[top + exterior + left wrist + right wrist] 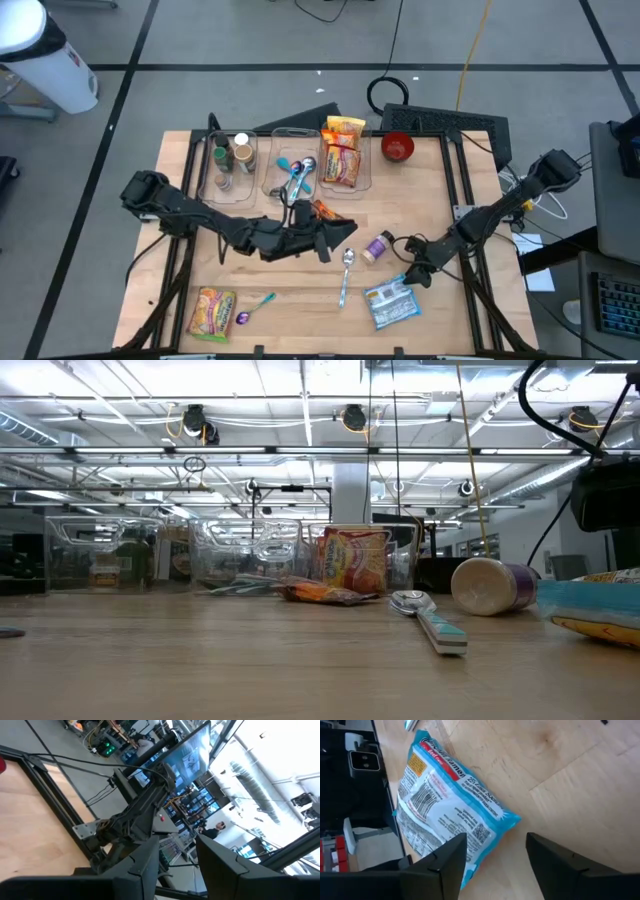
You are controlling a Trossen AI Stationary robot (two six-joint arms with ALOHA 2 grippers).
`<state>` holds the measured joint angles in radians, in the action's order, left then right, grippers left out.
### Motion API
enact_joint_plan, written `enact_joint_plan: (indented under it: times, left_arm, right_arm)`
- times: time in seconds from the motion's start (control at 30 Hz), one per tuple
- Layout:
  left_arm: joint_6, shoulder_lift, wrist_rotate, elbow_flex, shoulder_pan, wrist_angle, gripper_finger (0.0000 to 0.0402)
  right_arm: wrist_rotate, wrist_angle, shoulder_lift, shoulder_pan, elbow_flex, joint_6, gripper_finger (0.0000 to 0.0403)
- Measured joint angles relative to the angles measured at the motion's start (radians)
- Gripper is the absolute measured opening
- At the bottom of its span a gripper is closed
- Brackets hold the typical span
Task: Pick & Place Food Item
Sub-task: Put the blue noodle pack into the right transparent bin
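Right gripper (492, 857) hovers over blue noodle packet (445, 805) on worktop (570, 785) near right; fingers apart, touching nothing. Left gripper (338, 240) mid-worktop, fingers apart, holding nothing.

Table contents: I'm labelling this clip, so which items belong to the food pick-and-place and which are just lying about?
Job:
blue ramen packet
right gripper, open beside it
clear bins
yellow packet

Lying about:
spoon
purple-lidded jar
red bowl
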<state>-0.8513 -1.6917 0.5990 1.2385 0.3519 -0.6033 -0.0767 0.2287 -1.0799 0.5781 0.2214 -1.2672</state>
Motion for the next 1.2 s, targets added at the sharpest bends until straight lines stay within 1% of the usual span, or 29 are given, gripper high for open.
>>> enact_joint_plan:
  times: [0.1,0.17,0.27,0.37,0.4,0.57,0.7,0.8,1.0,1.1,1.2]
  left_arm:
    - [0.000,0.000,0.004,0.000,0.000,-0.008,0.0136]
    - [-0.007,0.000,0.004,0.000,0.000,-0.010,0.0136]
    - [-0.022,0.000,0.004,0.000,-0.003,-0.012,0.0136]
    - [-0.023,0.000,0.005,0.000,-0.005,-0.036,0.0136]
    - [-0.019,0.000,0.005,0.000,-0.007,-0.047,0.0136]
    - [-0.011,0.000,0.004,0.000,-0.012,-0.062,0.0136]
    - [-0.007,0.000,0.000,0.000,-0.012,-0.068,0.0136]
    - [0.005,0.000,-0.027,0.000,-0.012,-0.068,0.0136]
    - [0.024,0.000,-0.058,0.012,-0.012,-0.076,0.0136]
    - [0.101,0.000,-0.057,0.055,-0.012,-0.065,0.0136]
    - [0.206,0.000,-0.036,0.134,-0.012,0.018,0.0136]
  right_arm:
    - [-0.001,0.031,-0.034,0.000,0.000,0.005,0.0173]
    - [-0.002,0.049,-0.051,0.000,0.000,0.021,0.0146]
    - [-0.002,0.072,-0.073,-0.001,0.000,0.035,0.0093]
    - [-0.003,0.114,-0.081,-0.006,0.000,0.051,0.0028]
    - [-0.003,0.134,-0.081,-0.011,0.000,0.057,0.0014]
    - [-0.033,0.287,-0.054,-0.064,0.000,0.071,0.0003]
    - [-0.088,0.472,0.002,-0.133,0.000,0.073,0.0001]
    - [-0.111,0.593,0.051,-0.188,0.000,0.040,0.0001]
    - [-0.108,0.741,0.147,-0.302,0.000,-0.020,0.0000]
    - [-0.089,0.791,0.175,-0.367,0.000,-0.067,0.0000]
    - [-0.030,0.856,0.190,-0.437,0.000,-0.116,0.0000]
